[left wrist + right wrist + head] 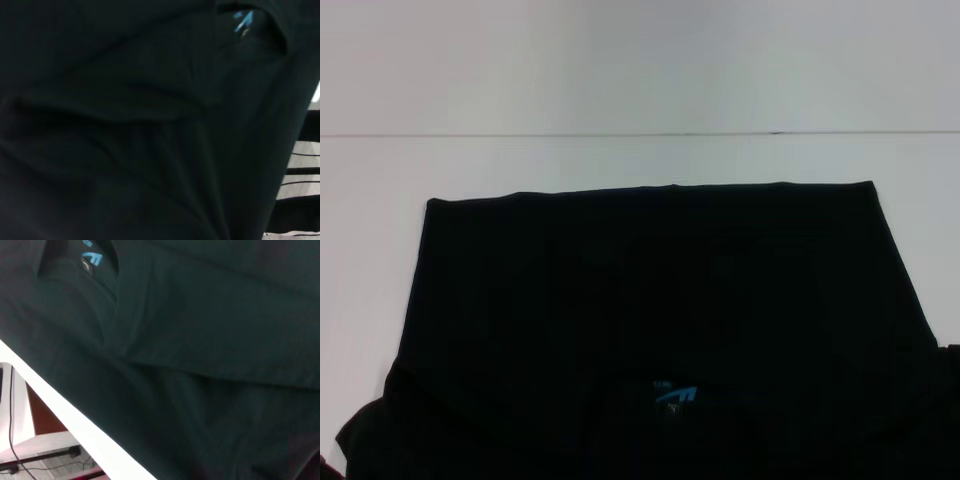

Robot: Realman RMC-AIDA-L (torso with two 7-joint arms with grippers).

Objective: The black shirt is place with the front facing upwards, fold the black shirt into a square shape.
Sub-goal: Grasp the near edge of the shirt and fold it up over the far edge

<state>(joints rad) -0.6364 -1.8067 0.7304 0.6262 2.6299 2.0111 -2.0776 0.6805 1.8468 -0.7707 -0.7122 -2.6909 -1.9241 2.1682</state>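
The black shirt [650, 300] lies spread on the white table [620, 160]. Its straight hem is on the far side and its neck opening, with a small blue label [675, 393], is near me. A bunched sleeve [360, 440] sticks out at the near left. In the left wrist view, softly creased black shirt cloth [140, 130] fills the picture, with the blue label [243, 19] in the collar. The right wrist view is close over the shirt [200, 340] and shows the label [91, 259] too. Neither gripper shows in any view.
The bare white tabletop runs behind the shirt and on both sides of it. In the right wrist view the table's white edge [75, 415] runs along the cloth, with floor, a cable [12, 440] and a red-brown panel [42, 410] beyond it.
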